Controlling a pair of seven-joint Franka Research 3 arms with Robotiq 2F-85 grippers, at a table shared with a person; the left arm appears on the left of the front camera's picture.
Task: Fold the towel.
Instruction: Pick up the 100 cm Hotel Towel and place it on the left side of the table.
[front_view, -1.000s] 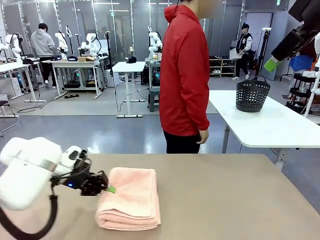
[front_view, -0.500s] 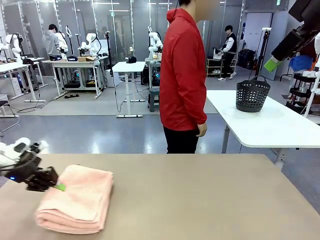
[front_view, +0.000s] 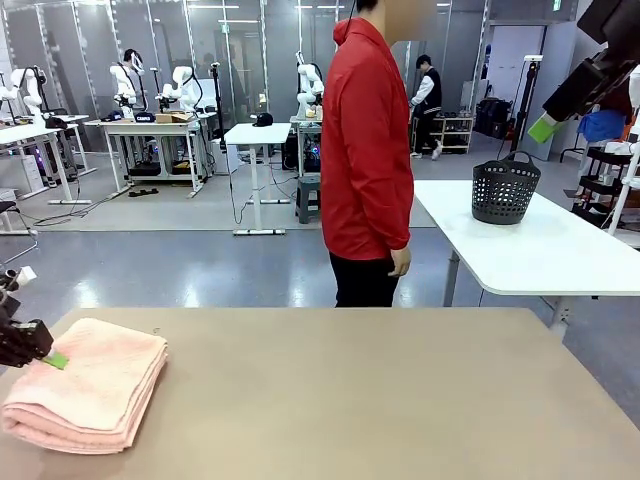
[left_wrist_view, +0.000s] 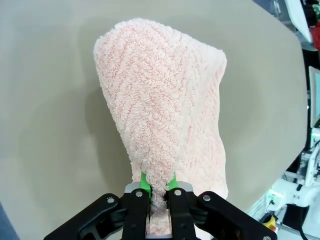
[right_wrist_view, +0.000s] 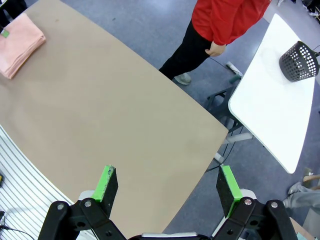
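The towel (front_view: 88, 383) is a salmon-pink terry cloth, folded into a thick stack at the table's left edge in the front view. My left gripper (front_view: 50, 358) is shut on its near-left edge. In the left wrist view the green pads pinch the towel (left_wrist_view: 165, 125) at the gripper (left_wrist_view: 159, 183), and the folded cloth stretches away over the tan table. From high above, the right wrist view shows the towel (right_wrist_view: 19, 43) small at the top left. My right gripper (right_wrist_view: 168, 184) is open and holds nothing; in the front view it hangs high at the top right (front_view: 560, 112).
A person in a red jacket (front_view: 366, 150) stands at the far side of the tan table (front_view: 380, 400), hands down. A white table (front_view: 530, 245) with a black basket (front_view: 504, 188) stands behind at the right.
My left gripper has dragged the folded towel leftward across the table, from left of centre to the left edge. The right gripper has not moved. The person shifted slightly.
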